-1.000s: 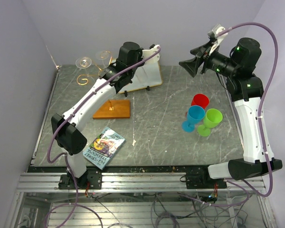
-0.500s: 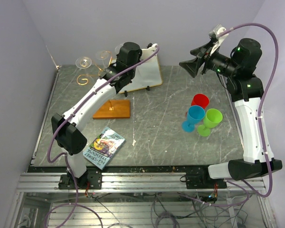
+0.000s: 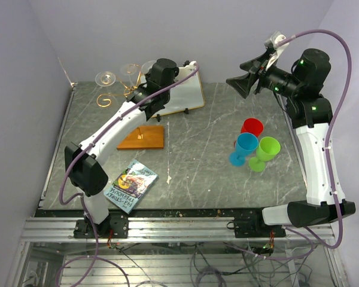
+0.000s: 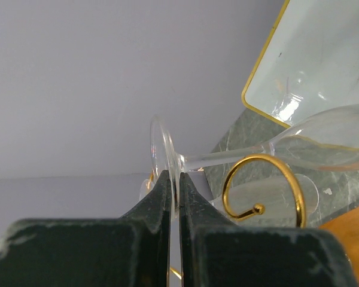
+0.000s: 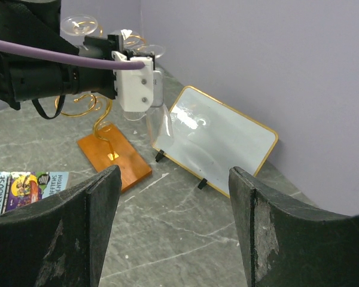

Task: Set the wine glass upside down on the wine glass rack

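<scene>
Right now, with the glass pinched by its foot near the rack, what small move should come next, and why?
Probably ease the wine glass over so its stem slips into the open gold scroll of the wine glass rack. The left gripper pinches the foot, and the stem passes just above that scroll, not yet hooked.

white links (image 3: pixel 316 158), black joints (image 3: pixel 313 63), purple cable (image 5: pixel 48 54) on each arm; possibly green lights (image 3: pixel 300 61) on the right.

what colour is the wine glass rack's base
The base is orange-brown wood, clearest in the right wrist view.
</scene>
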Robot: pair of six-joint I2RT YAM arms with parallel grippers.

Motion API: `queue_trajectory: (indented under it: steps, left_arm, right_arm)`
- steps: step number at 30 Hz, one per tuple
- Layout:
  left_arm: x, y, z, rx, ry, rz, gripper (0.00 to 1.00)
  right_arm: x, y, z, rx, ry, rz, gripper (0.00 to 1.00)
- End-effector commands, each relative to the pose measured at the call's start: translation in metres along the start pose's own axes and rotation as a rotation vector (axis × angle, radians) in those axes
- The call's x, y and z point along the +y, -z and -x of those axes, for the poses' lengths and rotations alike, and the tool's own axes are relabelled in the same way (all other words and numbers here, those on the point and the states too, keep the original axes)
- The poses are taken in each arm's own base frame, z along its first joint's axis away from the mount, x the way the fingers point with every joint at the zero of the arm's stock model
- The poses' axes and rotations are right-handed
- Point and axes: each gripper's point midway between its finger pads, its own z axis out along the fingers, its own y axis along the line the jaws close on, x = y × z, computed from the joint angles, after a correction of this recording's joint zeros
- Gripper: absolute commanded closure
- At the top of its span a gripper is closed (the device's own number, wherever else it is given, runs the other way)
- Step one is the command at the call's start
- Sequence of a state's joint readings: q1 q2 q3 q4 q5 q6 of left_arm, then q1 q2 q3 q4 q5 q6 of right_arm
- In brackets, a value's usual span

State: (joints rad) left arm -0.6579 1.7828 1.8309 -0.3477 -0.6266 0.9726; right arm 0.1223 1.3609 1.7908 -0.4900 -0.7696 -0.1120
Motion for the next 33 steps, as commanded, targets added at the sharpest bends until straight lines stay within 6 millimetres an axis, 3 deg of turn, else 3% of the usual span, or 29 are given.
queue_trajectory:
  steps: [1, 19, 33]
  left_arm:
    - [0.038, 0.023, -0.006, 0.001, 0.043, 0.083, 0.93]
    - [0.033, 0.037, -0.021, 0.039, 0.025, 0.02, 0.93]
    - [0.033, 0.049, -0.018, -0.009, 0.021, -0.023, 0.92]
  right_arm:
    - [0.003, 0.007, 0.011, -0.032, 0.02, 0.0, 0.28]
    - [-0.001, 0.011, 0.012, -0.041, 0.005, -0.001, 0.27]
    - [-0.004, 0.009, 0.007, -0.038, -0.014, 0.004, 0.27]
